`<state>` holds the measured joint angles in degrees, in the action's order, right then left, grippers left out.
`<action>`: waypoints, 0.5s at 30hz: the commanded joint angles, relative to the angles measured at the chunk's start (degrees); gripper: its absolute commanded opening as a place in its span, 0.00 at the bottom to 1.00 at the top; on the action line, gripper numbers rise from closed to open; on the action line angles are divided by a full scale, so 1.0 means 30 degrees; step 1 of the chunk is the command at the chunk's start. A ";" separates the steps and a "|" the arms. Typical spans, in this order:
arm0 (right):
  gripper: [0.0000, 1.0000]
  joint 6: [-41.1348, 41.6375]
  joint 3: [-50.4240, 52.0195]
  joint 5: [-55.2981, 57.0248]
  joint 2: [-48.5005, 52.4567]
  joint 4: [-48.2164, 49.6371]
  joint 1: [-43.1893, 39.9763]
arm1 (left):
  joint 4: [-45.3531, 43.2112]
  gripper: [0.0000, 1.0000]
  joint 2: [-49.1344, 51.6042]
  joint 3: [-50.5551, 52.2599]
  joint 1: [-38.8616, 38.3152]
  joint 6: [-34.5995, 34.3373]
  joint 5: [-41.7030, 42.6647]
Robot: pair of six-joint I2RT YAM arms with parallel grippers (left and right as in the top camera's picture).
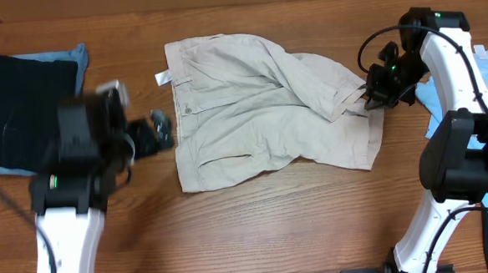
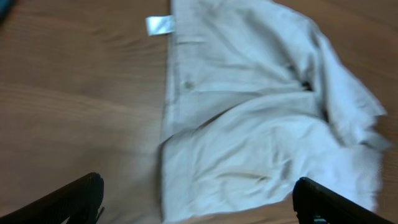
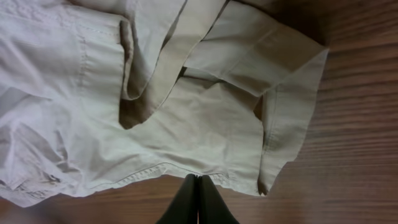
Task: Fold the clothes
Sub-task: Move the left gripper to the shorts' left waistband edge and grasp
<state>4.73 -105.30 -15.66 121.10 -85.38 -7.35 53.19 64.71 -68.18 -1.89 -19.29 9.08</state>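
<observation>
Since the shorts (image 1: 259,111) lie with their long axis running straight from one arm to the other, the fold turns on who has which end. The waistband sits just ahead of the left gripper (image 1: 156,134), a little apart from its tips, and the leg hems lie some way below the tips of the right gripper (image 1: 374,94). Each arm is near its own end, but the right is closer, though still some way above the cloth. The left jaws stand wide apart with nothing between them. The right ones are pressed together, and I cannot tell whether a sliver of hem is caught there. From overhead I get the whole layout: the waistband flat and square on the left gripper's side, the legs rumpled and lapped over each other toward the right gripper. The left wrist view adds the small white label (image 2: 160,25), ahead and a little left of centre between its spread fingers (image 2: 81,199), sticking out past the waistband corner. Only the right wrist view shows the hem up close: a stitched edge crossing just beyond the closed fingers (image 3: 186,208) and a flap doubled back ahead and to their right. I'd judge the left arm has to come forward onto the waistband before any lift.
</observation>
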 commanded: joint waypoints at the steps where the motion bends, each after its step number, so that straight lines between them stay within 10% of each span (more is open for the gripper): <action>1: 0.04 -0.0015 0.1413 -0.0102 -0.0576 0.0000 0.0109 | -0.1027 1.00 0.4233 -0.2157 -0.0131 0.0525 0.6207; 7: 0.06 0.0015 0.2783 0.0867 -0.0576 0.1005 0.0095 | -0.0248 1.00 0.9165 -0.2157 -0.0138 -0.0954 0.7140; 10: 0.42 0.0495 0.3424 0.1953 -0.0576 0.1800 0.0066 | 0.0204 1.00 0.9661 -0.2149 -0.0131 -0.0940 0.3490; 15: 0.45 0.0488 0.6164 0.2208 -0.0576 0.5348 0.0066 | 0.0634 1.00 1.0375 -0.1923 -0.0131 -0.0933 0.0925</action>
<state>5.98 -90.21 -9.98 121.01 -73.41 -7.35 55.24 93.91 -73.89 -1.89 -22.02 15.97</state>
